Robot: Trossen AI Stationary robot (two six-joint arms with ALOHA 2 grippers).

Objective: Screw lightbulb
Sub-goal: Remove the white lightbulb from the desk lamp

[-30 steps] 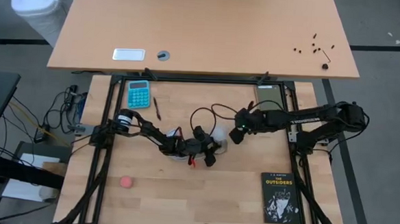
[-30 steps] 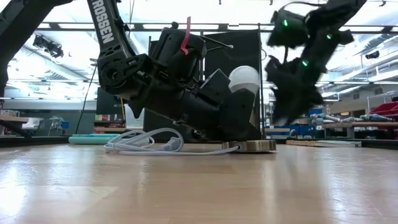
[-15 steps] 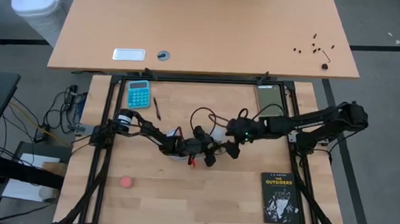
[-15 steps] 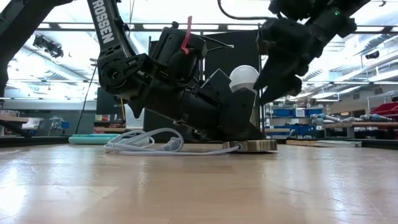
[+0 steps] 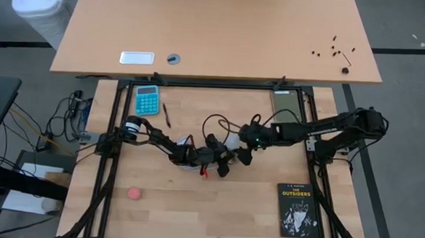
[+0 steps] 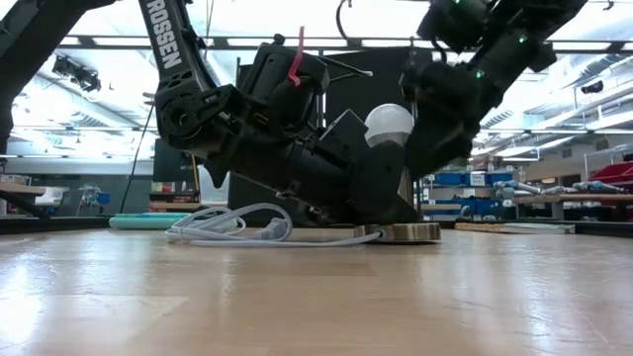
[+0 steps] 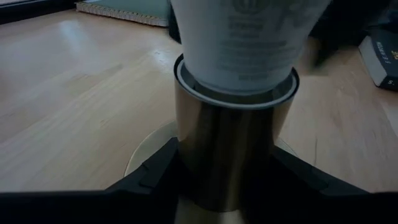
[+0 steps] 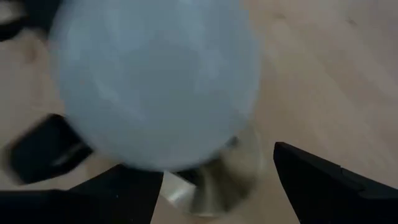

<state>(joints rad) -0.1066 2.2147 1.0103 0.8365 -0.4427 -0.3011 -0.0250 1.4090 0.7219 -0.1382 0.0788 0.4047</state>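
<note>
The lightbulb (image 6: pixel 389 124) stands upright near the middle of the table (image 5: pixel 215 206), its narrow end sitting down inside a brass-coloured socket (image 7: pixel 233 149) that rises from a round metal base (image 6: pixel 401 232) lying flat on the wood. The left gripper (image 5: pixel 223 162) is low at the table, clenched on the socket: in the left wrist view its two dark fingers (image 7: pixel 155 171) press against either side of the brass cylinder just under the white collar of the bulb. The right gripper (image 5: pixel 244 154) hangs just beside the bulb, its fingers (image 8: pixel 323 180) spread apart with the frosted globe between them in the right wrist view; whether they touch the glass cannot be told, and it holds nothing. A white cord (image 6: pixel 232 225) lies coiled on the table beside the left arm. Elsewhere on the table lie a teal calculator (image 5: pixel 147 99) and a pen (image 5: pixel 167 115) at the far side, a small pink ball (image 5: pixel 134 193) towards the near left, and a black book (image 5: pixel 297 209) towards the near right, all well apart from the bulb.
</note>
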